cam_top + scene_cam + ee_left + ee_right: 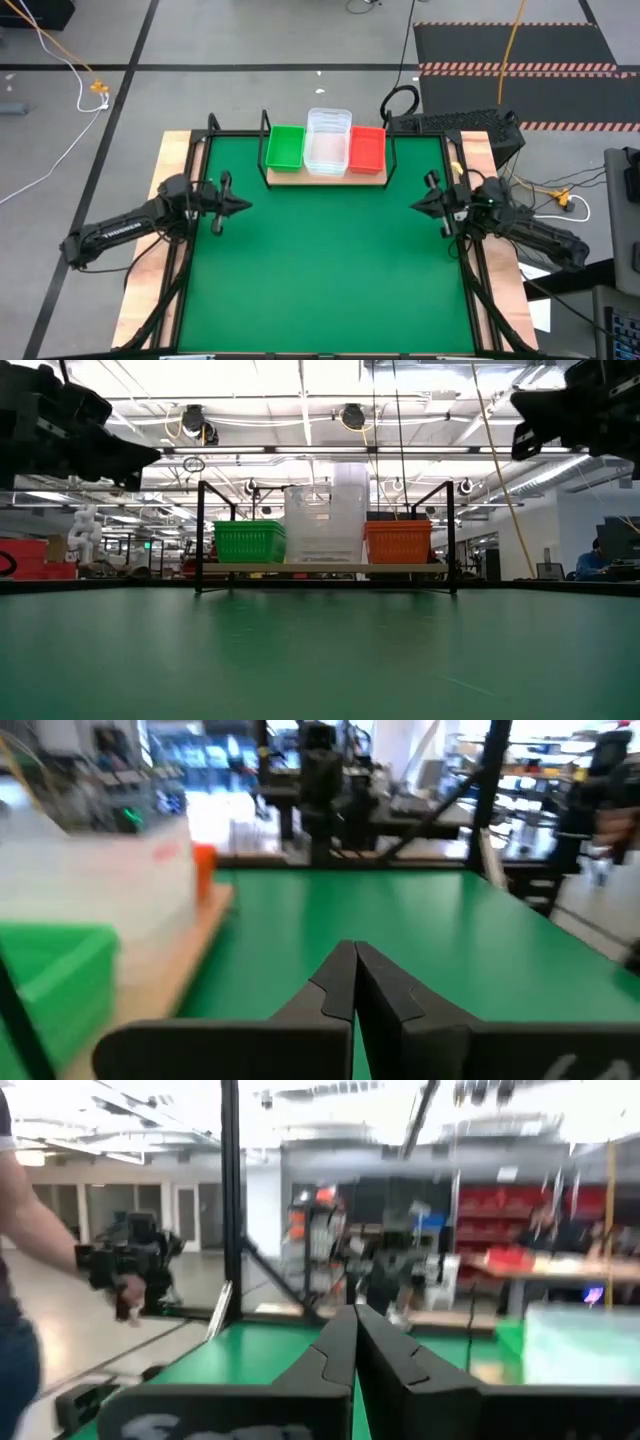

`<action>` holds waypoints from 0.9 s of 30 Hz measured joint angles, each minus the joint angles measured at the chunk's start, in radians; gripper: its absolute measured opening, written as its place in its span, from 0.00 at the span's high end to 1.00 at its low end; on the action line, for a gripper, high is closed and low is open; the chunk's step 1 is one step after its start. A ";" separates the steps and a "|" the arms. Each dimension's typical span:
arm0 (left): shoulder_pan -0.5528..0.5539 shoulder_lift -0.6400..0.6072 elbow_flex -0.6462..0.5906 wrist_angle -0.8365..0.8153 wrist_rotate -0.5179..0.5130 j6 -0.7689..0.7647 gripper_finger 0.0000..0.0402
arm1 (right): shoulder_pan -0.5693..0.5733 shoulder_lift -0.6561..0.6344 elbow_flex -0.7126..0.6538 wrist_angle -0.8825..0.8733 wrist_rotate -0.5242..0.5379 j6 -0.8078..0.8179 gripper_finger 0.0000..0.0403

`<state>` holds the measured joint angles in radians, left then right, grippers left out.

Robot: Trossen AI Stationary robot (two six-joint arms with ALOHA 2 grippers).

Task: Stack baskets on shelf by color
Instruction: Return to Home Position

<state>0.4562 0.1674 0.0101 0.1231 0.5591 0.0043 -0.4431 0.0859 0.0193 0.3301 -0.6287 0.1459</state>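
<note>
The shelf (325, 176), a light wooden board on a black wire frame, stands at the far side of the green mat. On it sit a green basket stack (285, 146) on the left, a taller clear stack (328, 140) in the middle and a red stack (367, 147) on the right, each resting by its base. The low view shows the green (249, 542), clear (326, 520) and red (398, 541) baskets side by side. My left gripper (246, 206) hovers shut over the mat's left side; my right gripper (414, 205) hovers shut over the right side.
Green mat (325, 270) spreads wide between the two arms and toward the near edge. Black frame posts (265, 125) rise at the shelf's ends. A person's arm (20, 1230) shows in the room beyond the table in the right wrist view.
</note>
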 joint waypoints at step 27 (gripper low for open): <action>-0.153 -0.029 0.000 0.088 -0.119 -0.078 0.95 | 0.177 0.091 -0.004 0.137 0.329 -0.085 1.00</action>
<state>0.3036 0.1387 0.0105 0.2109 0.4396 -0.0734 -0.2657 0.1765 0.0151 0.4674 -0.2998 0.0605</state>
